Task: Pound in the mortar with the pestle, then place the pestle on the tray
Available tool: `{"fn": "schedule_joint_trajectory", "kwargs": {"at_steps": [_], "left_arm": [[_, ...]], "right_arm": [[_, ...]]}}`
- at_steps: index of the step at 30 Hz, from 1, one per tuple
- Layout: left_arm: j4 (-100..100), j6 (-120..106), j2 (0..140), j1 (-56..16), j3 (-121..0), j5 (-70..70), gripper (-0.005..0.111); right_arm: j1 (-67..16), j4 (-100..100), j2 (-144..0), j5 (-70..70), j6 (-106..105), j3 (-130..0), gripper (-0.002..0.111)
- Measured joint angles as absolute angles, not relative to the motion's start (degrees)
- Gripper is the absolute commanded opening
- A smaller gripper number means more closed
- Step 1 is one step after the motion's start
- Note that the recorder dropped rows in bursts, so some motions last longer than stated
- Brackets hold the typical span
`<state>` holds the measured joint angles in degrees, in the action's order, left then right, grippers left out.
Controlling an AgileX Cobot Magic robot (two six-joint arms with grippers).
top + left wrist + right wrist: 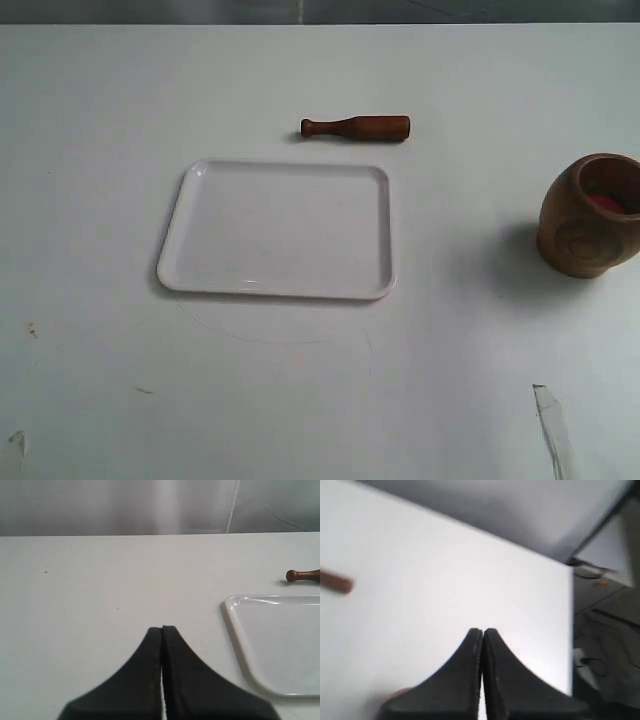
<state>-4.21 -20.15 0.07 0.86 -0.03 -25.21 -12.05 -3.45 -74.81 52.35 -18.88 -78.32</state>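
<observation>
Tapered black left fingers, glossy tray

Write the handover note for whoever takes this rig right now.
Left gripper: shut, empty.
Right gripper: shut, empty.
Pestle: lying on the table at the far side of the tray, not on it.
Mortar: upright, right of the tray and apart from it.
Done: nothing visibly.
Left: pick up the pestle, pound in the mortar, set the pestle on the tray.
</observation>
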Motion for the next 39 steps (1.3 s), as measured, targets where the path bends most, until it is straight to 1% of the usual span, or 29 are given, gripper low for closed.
{"fn": "schedule_joint_trajectory", "kwargs": {"at_steps": [3,6,10,13,15,18,21,24,27,31,39], "left_arm": [[-4.2,-20.1,0.1,0.9,0.0,-25.2,0.000],[-4.2,-20.1,0.1,0.9,0.0,-25.2,0.000],[-4.2,-20.1,0.1,0.9,0.0,-25.2,0.000],[-4.2,-20.1,0.1,0.9,0.0,-25.2,0.000],[-4.2,-20.1,0.1,0.9,0.0,-25.2,0.000],[-4.2,-20.1,0.1,0.9,0.0,-25.2,0.000],[-4.2,-20.1,0.1,0.9,0.0,-25.2,0.000],[-4.2,-20.1,0.1,0.9,0.0,-25.2,0.000],[-4.2,-20.1,0.1,0.9,0.0,-25.2,0.000],[-4.2,-20.1,0.1,0.9,0.0,-25.2,0.000],[-4.2,-20.1,0.1,0.9,0.0,-25.2,0.000]], "right_arm": [[-17.1,6.9,-81.3,61.5,-33.5,-83.2,0.000],[-23.4,10.7,-85.5,64.5,-43.4,-84.6,0.000],[-29.5,12.0,-89.4,57.6,-46.5,-85.1,0.002],[-32.7,10.6,-93.0,52.9,-46.5,-85.6,0.010],[-34.4,7.3,-96.6,52.5,-46.5,-87.1,0.016],[-35.3,3.2,-104.3,56.3,-46.4,-91.6,0.025],[-35.4,1.7,-112.4,62.4,-46.2,-99.5,0.035],[-35.4,0.9,-120.2,67.5,-46.9,-108.0,0.042],[-35.4,0.9,-125.9,68.7,-49.0,-114.3,0.045],[-35.4,0.9,-131.9,69.0,-53.5,-119.0,0.048],[-35.4,0.9,-137.1,63.4,-58.2,-120.2,0.048]]}}
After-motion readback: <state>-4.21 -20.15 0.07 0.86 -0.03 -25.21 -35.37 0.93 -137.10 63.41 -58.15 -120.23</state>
